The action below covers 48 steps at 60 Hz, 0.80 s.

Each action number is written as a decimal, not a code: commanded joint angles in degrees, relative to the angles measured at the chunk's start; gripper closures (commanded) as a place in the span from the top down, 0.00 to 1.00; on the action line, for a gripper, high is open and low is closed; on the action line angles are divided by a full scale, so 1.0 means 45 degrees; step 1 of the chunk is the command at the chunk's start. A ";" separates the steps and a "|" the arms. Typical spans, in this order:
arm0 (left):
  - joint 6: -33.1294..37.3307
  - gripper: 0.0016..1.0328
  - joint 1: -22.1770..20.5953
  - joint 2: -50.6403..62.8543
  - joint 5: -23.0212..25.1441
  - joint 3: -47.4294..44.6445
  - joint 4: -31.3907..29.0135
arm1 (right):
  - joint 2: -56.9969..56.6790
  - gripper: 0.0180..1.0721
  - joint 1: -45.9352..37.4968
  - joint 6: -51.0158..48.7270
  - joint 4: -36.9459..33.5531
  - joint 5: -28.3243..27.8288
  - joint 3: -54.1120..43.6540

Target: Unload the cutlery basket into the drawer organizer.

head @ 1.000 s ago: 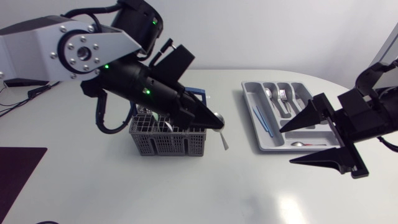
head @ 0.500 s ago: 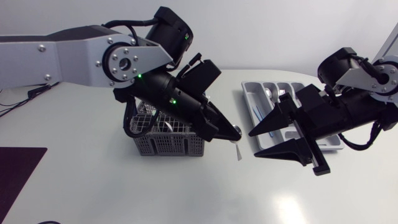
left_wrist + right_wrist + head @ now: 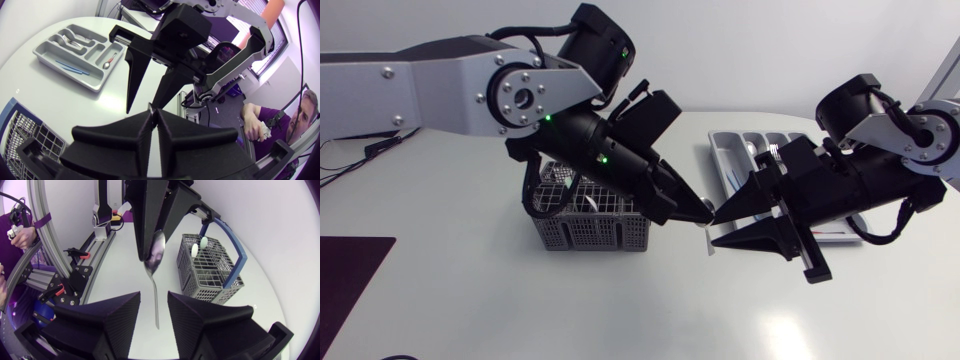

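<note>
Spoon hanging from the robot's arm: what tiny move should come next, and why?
Probably the right tool should close on the spoon handle. The left tool pinches the spoon by its bowl with the handle hanging down. That handle sits between the right tool's open fingers, not yet gripped.

White table (image 3: 620, 315); dark mat (image 3: 350, 280)

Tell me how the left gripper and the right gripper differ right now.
The left gripper is shut on the spoon at its bowl; the right gripper is open, with the handle hanging untouched between its fingers. The left gripper is beside the cutlery basket, the right gripper by the drawer organizer. Both have matte black wedge fingers.
</note>
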 commanded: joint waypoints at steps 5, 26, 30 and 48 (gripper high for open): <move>-0.0128 0.09 -0.0075 0.0297 0.0246 0.0397 0.0085 | -0.0135 0.23 0.0227 0.0302 0.0181 -0.0076 -0.0344; -0.0167 0.09 -0.0056 0.0356 0.0265 0.0397 0.0085 | -0.0194 0.12 0.0363 0.0321 0.0240 -0.0095 -0.0383; -0.0187 0.09 -0.0056 0.0375 0.0285 0.0416 0.0085 | -0.0194 0.11 0.0363 0.0321 0.0318 -0.0095 -0.0442; -0.0402 0.09 0.0081 0.0570 0.0441 0.0553 0.0085 | -0.0174 0.05 0.0363 0.0321 0.0357 -0.0017 -0.0559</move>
